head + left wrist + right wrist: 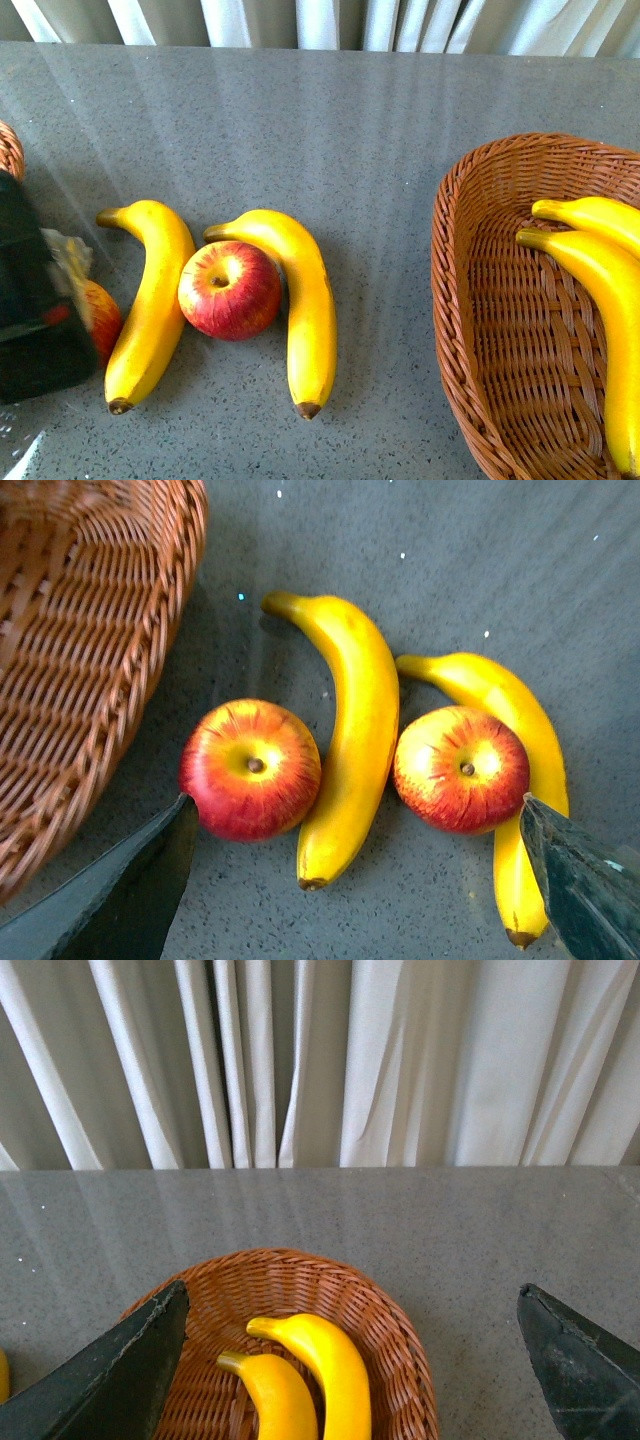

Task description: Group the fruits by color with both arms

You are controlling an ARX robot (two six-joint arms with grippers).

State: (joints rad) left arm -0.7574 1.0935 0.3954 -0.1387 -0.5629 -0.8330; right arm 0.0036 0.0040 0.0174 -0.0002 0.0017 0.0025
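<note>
Two yellow bananas (150, 300) (305, 300) lie on the grey table with a red apple (230, 290) between them, touching both. A second apple (103, 320) is half hidden behind my left gripper (35, 300) at the far left. In the left wrist view the open left gripper (355, 805) hovers above this row: apple (250, 768), banana (350, 730), apple (462, 768), banana (520, 740). My right gripper (352, 1288) is open and empty above the right basket (400, 1360), which holds two bananas (320, 1370) (275, 1400). They also show in the front view (595, 215) (600, 300).
The right wicker basket (480, 330) fills the front view's right side. A left wicker basket (80, 630) stands beside the left apple; only its edge (8, 150) shows in the front view. White curtains (320, 1060) hang behind the table's far edge.
</note>
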